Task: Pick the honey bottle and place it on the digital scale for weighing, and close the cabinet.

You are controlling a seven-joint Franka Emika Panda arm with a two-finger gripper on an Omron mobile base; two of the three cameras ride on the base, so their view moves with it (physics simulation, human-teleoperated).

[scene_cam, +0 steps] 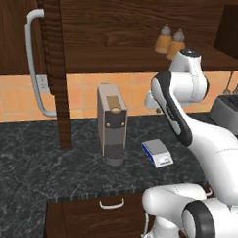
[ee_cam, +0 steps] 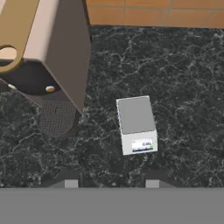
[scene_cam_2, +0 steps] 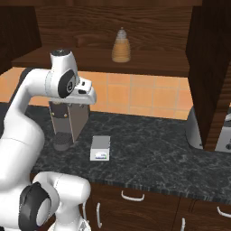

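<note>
Two amber honey bottles [scene_cam: 163, 39] [scene_cam: 176, 44] with pale cone caps stand side by side on the shelf of the open dark wood cabinet [scene_cam: 110, 37]. From the right only one honey bottle [scene_cam_2: 121, 46] shows. The small white digital scale [scene_cam: 157, 152] [scene_cam_2: 100, 148] [ee_cam: 136, 124] with a grey top plate lies on the black counter, nothing on it. My gripper [ee_cam: 111, 183] hangs above the counter, pointing down, just in front of the scale. Its two fingertips stand apart with nothing between them.
A tall grey coffee machine [scene_cam: 111, 123] [scene_cam_2: 67, 124] [ee_cam: 39, 48] stands just left of the scale. The cabinet's left door [scene_cam: 57, 69] juts out over the counter with its silver bar handle [scene_cam: 30, 63]; the right door [scene_cam_2: 210, 67] also stands open. A toaster [scene_cam: 229, 113] sits at the right.
</note>
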